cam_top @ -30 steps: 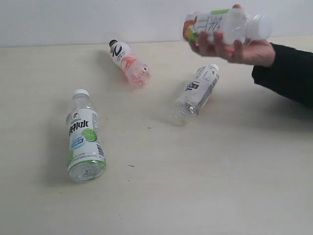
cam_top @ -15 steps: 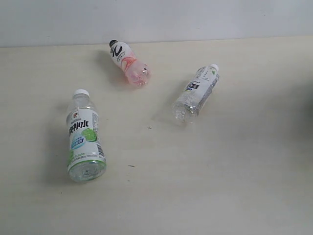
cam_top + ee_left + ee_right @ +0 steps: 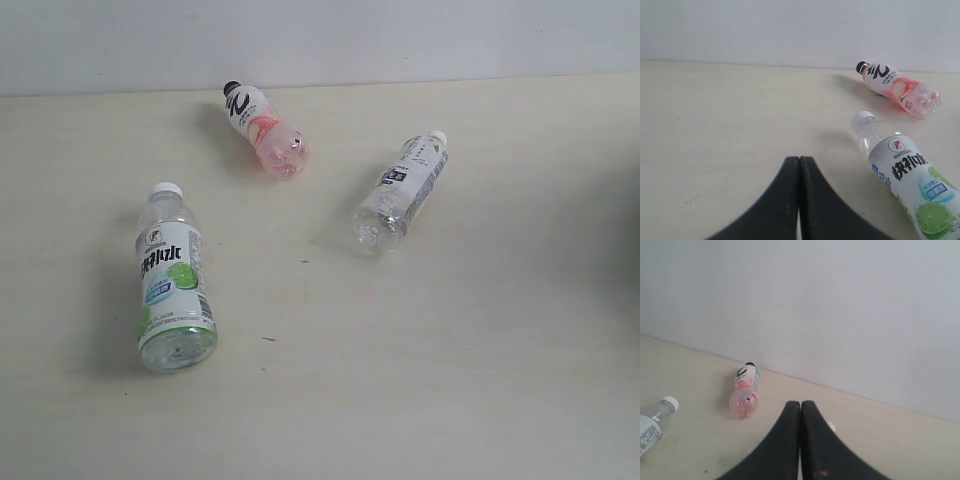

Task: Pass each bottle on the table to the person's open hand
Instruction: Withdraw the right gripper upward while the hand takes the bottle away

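Note:
Three bottles lie on their sides on the cream table (image 3: 460, 360). The green-lime bottle (image 3: 172, 280) is at the front left, the pinkish black-capped bottle (image 3: 265, 128) near the back wall, and the plain clear bottle (image 3: 400, 192) right of the middle. The fruit-label bottle and the person's hand are out of view. Neither gripper shows in the exterior view. My left gripper (image 3: 799, 159) is shut and empty, with the green-lime bottle (image 3: 905, 175) close beside it and the pinkish bottle (image 3: 897, 89) farther off. My right gripper (image 3: 800, 403) is shut and empty, the pinkish bottle (image 3: 744, 392) lying beyond it.
A plain pale wall (image 3: 320, 40) runs along the table's far edge. A white-capped bottle (image 3: 652, 422) lies at the edge of the right wrist view. A small white cap (image 3: 831, 426) peeks out from behind a right finger.
The hand in the black sleeve, holding the fruit-label bottle, has left the exterior view on the right. The three bottles on the table have not moved.

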